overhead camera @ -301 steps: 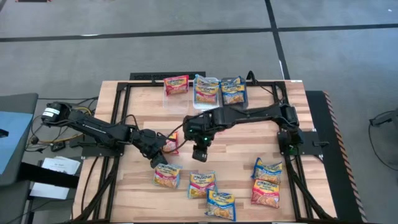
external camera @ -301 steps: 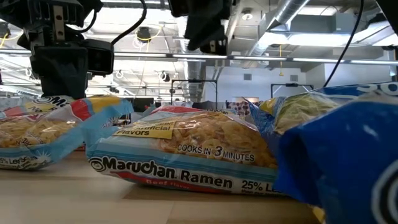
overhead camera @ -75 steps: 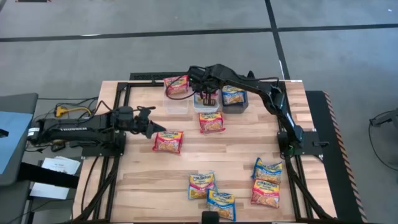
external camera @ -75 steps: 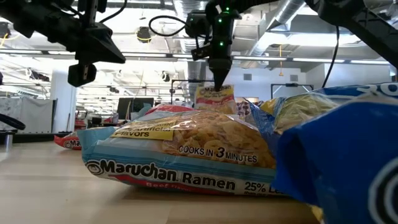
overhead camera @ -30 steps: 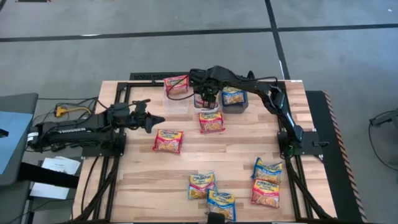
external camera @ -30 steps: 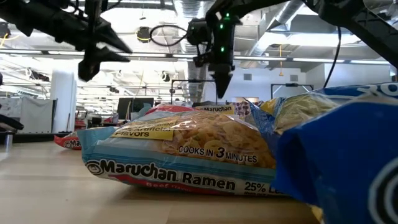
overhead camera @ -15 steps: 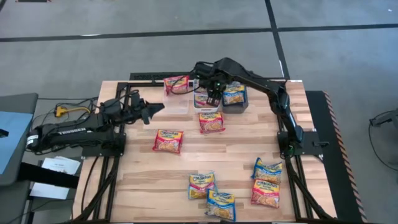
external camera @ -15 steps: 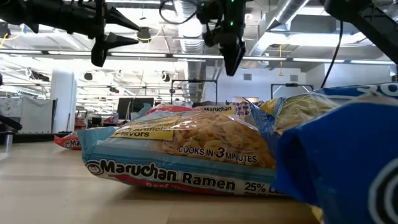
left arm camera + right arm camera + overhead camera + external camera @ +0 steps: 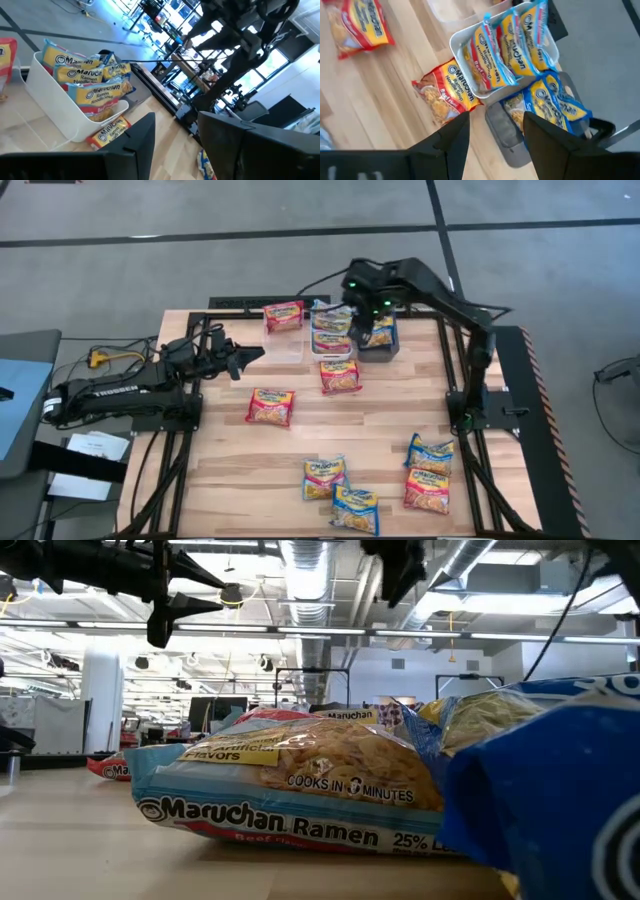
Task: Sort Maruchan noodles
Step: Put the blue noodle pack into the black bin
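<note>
Maruchan noodles fill three bins at the far edge. A red-banded packet (image 9: 284, 315) lies on the clear bin (image 9: 286, 346). Several packets stand on edge in the white bin (image 9: 454, 47). Blue-banded ones (image 9: 552, 102) sit in the dark-grey bin (image 9: 502, 131). One packet (image 9: 341, 376) lies flat on the table against the white bin's near side, and another (image 9: 271, 406) lies to its left. My right gripper (image 9: 366, 330) hangs open high over the white and grey bins, holding nothing. My left gripper (image 9: 258, 352) is open, level, left of the clear bin.
Several more packets lie near the front edge: two at the middle (image 9: 324, 477) (image 9: 354, 510) and two toward the right (image 9: 430, 452) (image 9: 427, 490). In the low view one of them (image 9: 290, 785) fills the foreground. Bare wood spans the table's middle.
My right gripper has risen from just above the white bin and gone toward the table's right, over the grey bin. My left gripper has tipped up from a downward slant to level and shifted a little toward the far edge. A packet has gone from near the front edge.
</note>
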Robot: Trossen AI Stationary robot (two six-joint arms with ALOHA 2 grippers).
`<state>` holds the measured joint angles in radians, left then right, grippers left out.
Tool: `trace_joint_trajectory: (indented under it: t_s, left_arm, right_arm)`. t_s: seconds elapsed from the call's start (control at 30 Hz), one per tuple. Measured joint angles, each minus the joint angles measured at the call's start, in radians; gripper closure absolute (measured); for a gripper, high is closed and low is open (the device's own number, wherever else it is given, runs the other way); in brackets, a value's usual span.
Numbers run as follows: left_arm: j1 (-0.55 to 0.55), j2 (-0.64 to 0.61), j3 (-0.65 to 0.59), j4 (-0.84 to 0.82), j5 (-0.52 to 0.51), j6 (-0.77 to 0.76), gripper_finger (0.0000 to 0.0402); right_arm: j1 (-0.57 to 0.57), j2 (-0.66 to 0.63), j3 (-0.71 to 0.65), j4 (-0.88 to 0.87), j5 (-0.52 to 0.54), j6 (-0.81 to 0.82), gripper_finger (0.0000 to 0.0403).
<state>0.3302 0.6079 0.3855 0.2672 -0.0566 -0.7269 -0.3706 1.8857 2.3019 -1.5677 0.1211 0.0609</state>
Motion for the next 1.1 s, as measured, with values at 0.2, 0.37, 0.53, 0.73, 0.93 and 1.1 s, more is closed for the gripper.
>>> trace_joint_trajectory:
  t_s: [0.2, 0.37, 0.53, 0.73, 0.93, 1.1]
  left_arm:
    - [0.000, 0.000, 0.000, -0.018, 0.040, -0.004, 0.0266]
    - [0.000, 0.000, 0.000, -0.044, 0.104, -0.010, 0.0266]
    - [0.000, 0.000, 0.000, -0.051, 0.122, -0.011, 0.0266]
    - [0.000, 0.000, 0.000, -0.052, 0.125, -0.009, 0.0266]
    - [0.000, 0.000, 0.000, -0.053, 0.159, 0.009, 0.0266]
    - [0.000, 0.000, 0.000, -0.066, 0.183, 0.008, 0.0266]
  right_arm:
    - [0.028, -0.189, -0.249, -0.004, -0.015, 0.131, 0.0196]
    - [0.080, -0.340, -0.470, -0.007, -0.046, 0.270, 0.0196]
    - [0.134, -0.454, -0.626, -0.003, -0.111, 0.390, 0.0196]
    - [0.219, -0.567, -0.778, -0.003, -0.186, 0.536, 0.0196]
    - [0.329, -0.630, -0.932, -0.003, -0.292, 0.687, 0.0196]
    - [0.435, -0.620, -1.014, -0.003, -0.330, 0.736, 0.0188]
